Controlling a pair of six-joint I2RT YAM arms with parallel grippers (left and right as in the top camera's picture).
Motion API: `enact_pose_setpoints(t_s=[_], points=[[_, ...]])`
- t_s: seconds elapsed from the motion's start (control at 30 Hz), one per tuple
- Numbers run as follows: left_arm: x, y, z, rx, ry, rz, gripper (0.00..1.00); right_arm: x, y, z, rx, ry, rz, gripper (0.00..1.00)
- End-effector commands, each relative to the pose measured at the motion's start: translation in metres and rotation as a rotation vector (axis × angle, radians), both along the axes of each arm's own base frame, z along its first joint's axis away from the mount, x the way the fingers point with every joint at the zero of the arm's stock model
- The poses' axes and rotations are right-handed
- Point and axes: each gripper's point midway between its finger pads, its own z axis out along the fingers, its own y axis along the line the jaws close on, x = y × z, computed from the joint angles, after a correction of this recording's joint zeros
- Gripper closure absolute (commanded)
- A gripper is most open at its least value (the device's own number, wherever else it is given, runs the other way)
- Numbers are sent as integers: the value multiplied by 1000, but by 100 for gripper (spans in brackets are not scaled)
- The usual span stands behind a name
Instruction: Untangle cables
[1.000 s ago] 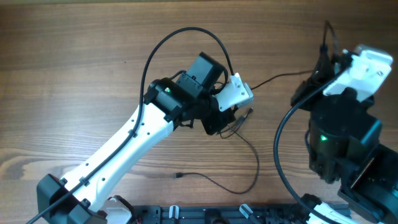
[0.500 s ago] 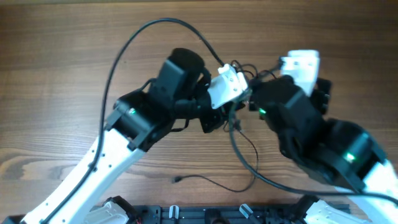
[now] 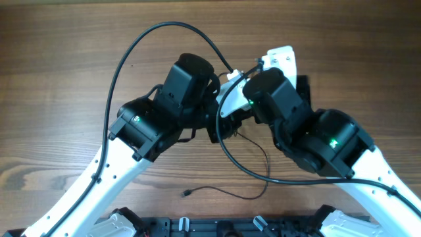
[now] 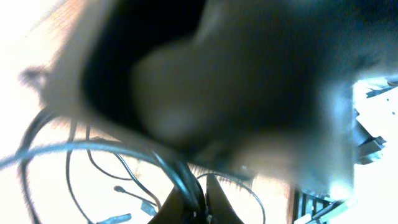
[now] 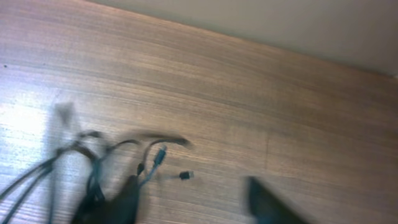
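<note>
The thin dark cables (image 3: 265,158) trail over the wooden table from under the two wrists, and one strand ends in a small plug (image 3: 187,193) near the front. My left gripper (image 4: 200,208) is shut on a bunch of cable strands; loose loops (image 4: 93,163) and plugs (image 4: 118,218) hang beside it. In the overhead view the left gripper (image 3: 222,128) sits at the centre, partly covered by the right arm. My right gripper (image 5: 196,202) is open and empty high above the table. The tangle (image 5: 93,155) and two small plugs (image 5: 186,175) lie by its left finger.
The thick black arm cables (image 3: 131,49) (image 3: 237,161) arch over the left arm and loop under the right arm. The right arm's body (image 3: 316,138) blocks most of the left wrist view. A black rail (image 3: 217,227) runs along the table's front edge.
The right arm swung from the far right to the centre, over the left gripper and the tangle. The left arm rose slightly and kept its hold on the cables.
</note>
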Motion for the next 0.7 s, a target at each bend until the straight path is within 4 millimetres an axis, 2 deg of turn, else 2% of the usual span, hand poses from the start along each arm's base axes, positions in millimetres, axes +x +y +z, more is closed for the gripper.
enact_pose_setpoints(t_s=[0.0,0.03,0.07,0.13,0.17,0.23,0.27,0.33,0.4,0.5,0.6,0.67], points=[[3,3,5,14,-32,23,96,4,-5,0,-45,-21,-30,82],[5,5,3,26,-35,38,96,6,-11,3,-54,-42,-68,81],[9,8,2,35,-30,68,96,7,-20,7,-54,-68,-126,77],[21,18,-1,56,-21,154,96,10,-40,14,-15,-117,-252,42],[27,23,-3,67,-18,194,96,11,-44,15,2,-123,-277,28],[36,33,-4,74,-9,246,96,14,-58,17,45,-131,-338,10],[41,37,-4,72,-3,266,96,16,-66,18,65,-132,-369,5],[54,50,-4,65,15,341,96,20,-81,15,109,-114,-421,0],[72,69,-2,48,38,468,96,24,-94,10,148,-85,-458,0],[101,102,2,-12,95,687,96,29,-97,-2,239,3,-437,0],[118,125,8,-122,197,861,96,34,-63,-8,313,107,-191,0],[127,140,10,-226,308,1003,96,27,-17,-3,354,160,145,0]])
